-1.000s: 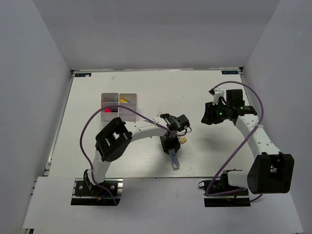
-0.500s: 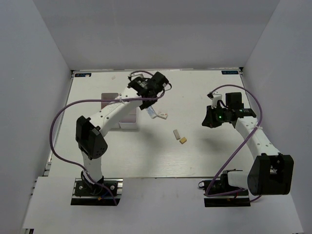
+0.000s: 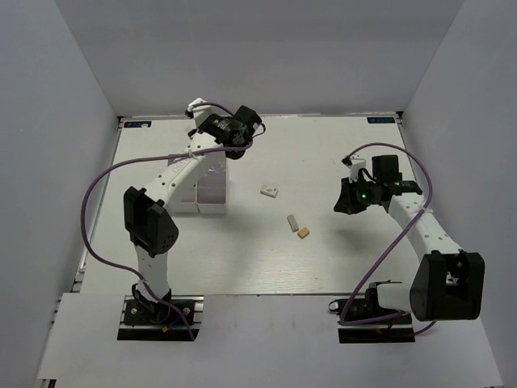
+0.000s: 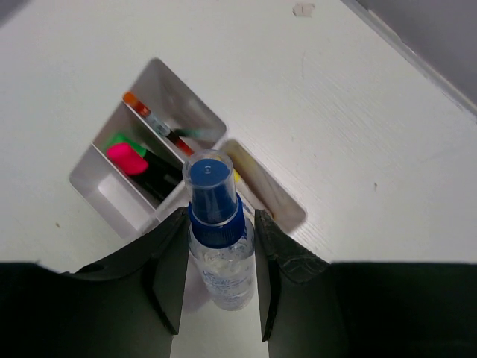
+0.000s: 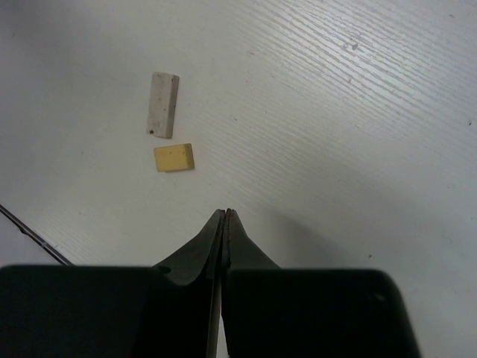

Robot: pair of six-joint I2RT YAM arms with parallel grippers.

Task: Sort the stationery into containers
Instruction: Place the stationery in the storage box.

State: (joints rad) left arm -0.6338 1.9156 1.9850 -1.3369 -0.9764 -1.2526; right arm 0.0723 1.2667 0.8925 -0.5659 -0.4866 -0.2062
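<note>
- Nearest to us, in the lower middle of the top view, the tan eraser (image 3: 304, 233) and a white eraser (image 3: 292, 222) lie loose on the table (image 3: 363, 259), just beside each other without touching. We judge both light and rubbery, best pinched across their short sides.
- To the right of them, the right gripper (image 5: 225, 216) hangs over bare table, its jaws pressed together with nothing between them.
- Slightly farther, near the frame's centre, a small white block (image 3: 270, 191) lies alone.
- Left of centre stands the organizer box (image 3: 214, 198), partly hidden under the left arm. In the wrist view its compartments hold highlighters (image 4: 127, 153) with pink-red and green caps, thin pens (image 4: 153, 123) and something yellow.
- Farthest, in the upper left-centre, the left gripper (image 4: 221, 246) is closed on the glue bottle (image 4: 216, 216). It pinches the clear body just below the blue cap and holds the bottle above the box.
- We judge the bottle light and stiff, but smooth and round, so it could twist or slip. The grip under the cap's shoulder looks sound.
</note>
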